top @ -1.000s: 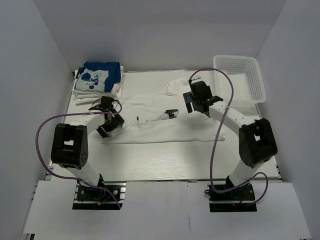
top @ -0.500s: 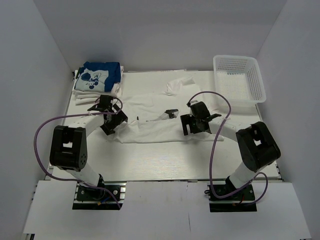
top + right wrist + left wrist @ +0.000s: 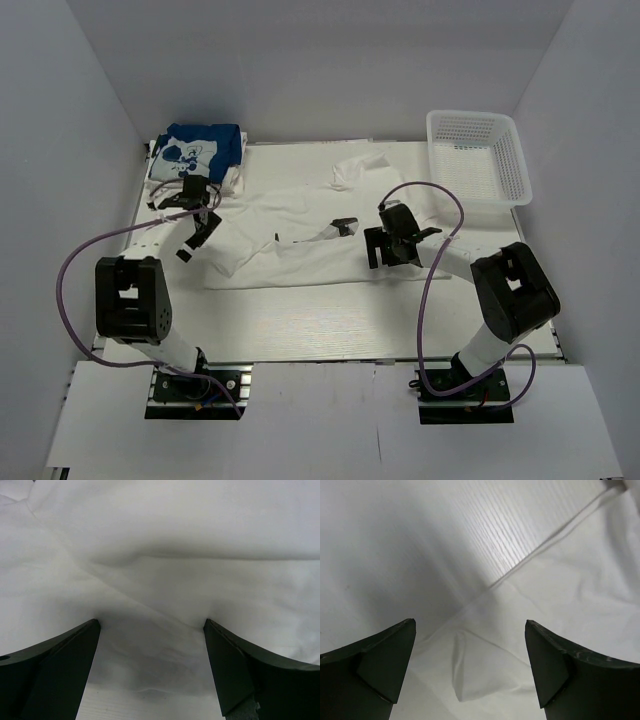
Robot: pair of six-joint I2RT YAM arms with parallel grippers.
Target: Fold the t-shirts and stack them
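Observation:
A white t-shirt lies spread across the middle of the table, with a small dark label near its collar. My left gripper is open and empty above the shirt's left edge. In the left wrist view a folded corner of the white shirt lies below the jaws. My right gripper is open and low over the shirt's right part. In the right wrist view its fingers rest on the cloth. Folded shirts sit stacked at the back left, the blue printed one on top.
A white mesh basket stands at the back right. White walls close in the table on three sides. Bare table top shows in front of the shirt. Purple cables loop off both arms.
My left gripper has drawn back and to the left, off the shirt's left edge. My right gripper came down toward me onto the shirt's right part and has stayed there.

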